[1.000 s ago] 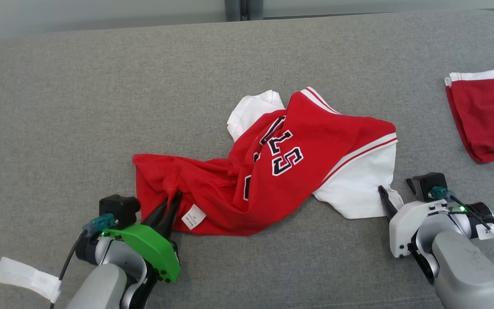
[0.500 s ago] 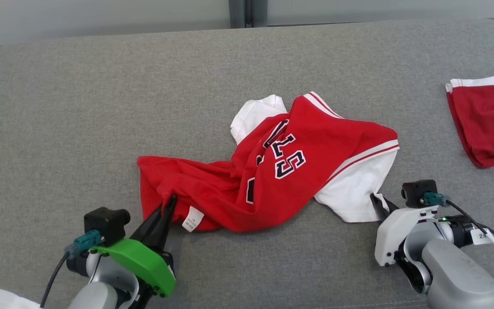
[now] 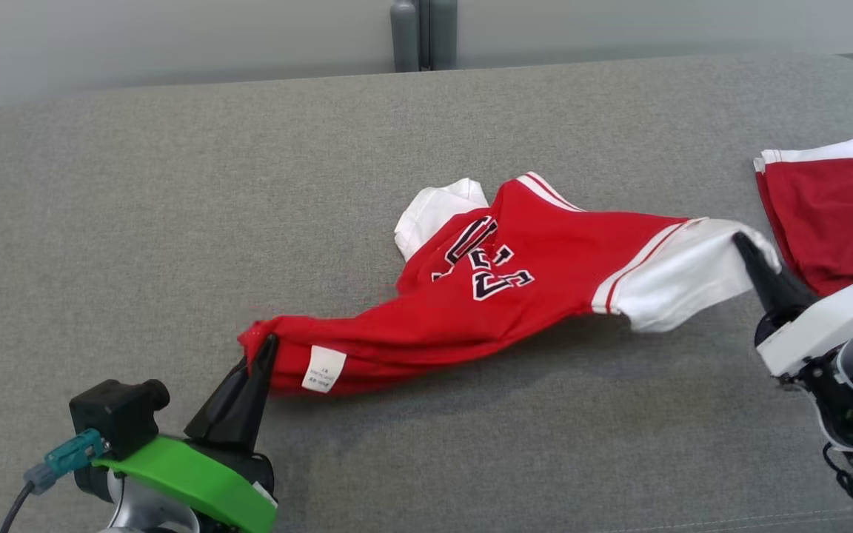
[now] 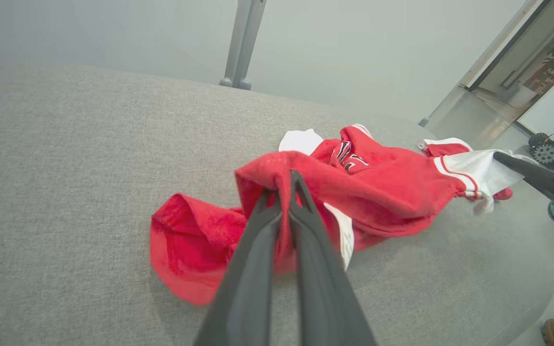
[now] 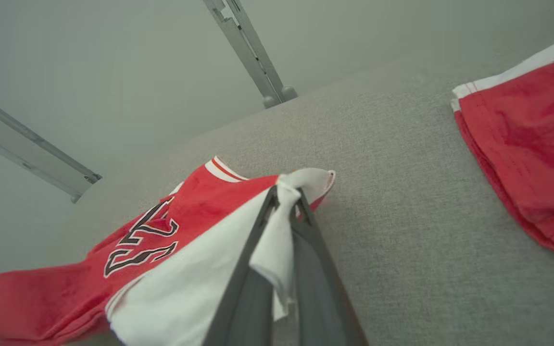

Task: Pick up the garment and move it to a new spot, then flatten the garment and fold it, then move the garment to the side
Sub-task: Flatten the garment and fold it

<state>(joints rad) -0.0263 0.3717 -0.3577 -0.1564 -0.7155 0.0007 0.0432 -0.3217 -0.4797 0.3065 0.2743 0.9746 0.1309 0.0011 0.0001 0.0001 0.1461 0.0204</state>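
The garment (image 3: 500,296) is a red jersey with white sleeves and dark letters, stretched and lifted over the grey cushion (image 3: 175,222). My left gripper (image 3: 267,342) is shut on its red hem at the lower left, beside a white label. In the left wrist view that gripper (image 4: 285,180) pinches red cloth (image 4: 378,187). My right gripper (image 3: 739,238) is shut on the white sleeve at the right. The right wrist view has white cloth (image 5: 185,293) bunched between this gripper's (image 5: 285,192) fingers.
A second red garment with white trim (image 3: 826,207) lies at the cushion's right edge, just behind my right gripper, and shows again (image 5: 527,144) in the right wrist view. A pale wall and a grey post (image 3: 419,33) stand behind the cushion.
My right gripper closed on the white sleeve and pulled it up and to the right. The left gripper kept its hold on the hem. The jersey went from crumpled to stretched out; the camera also shifted.
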